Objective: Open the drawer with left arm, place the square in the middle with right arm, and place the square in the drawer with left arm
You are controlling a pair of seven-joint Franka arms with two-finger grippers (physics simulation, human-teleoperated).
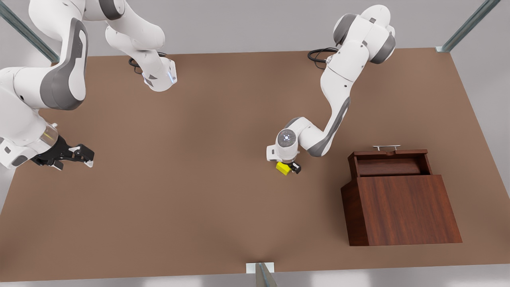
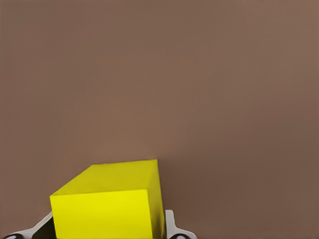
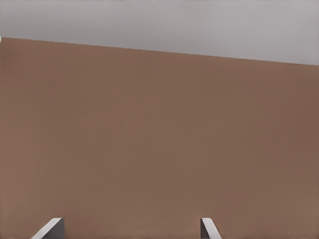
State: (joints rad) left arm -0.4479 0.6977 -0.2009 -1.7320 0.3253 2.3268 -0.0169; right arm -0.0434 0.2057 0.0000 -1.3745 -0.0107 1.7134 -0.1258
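In the front view, the left gripper is grasping the square mid-bench, left of the pulled-out drawer; the right gripper is waiting apart. In the left wrist view, fingers are flanking the square. In the right wrist view, fingers are standing released. A shallow grip risks dropping the square short of the drawer.

Readable text: I can read none anywhere from my station.
Drawer and cabinet: I see plain wood grain, no label or number.
Square: its yellow faces are blank.
Arms: I make out no brand or marking.
Worktop: unmarked brown.
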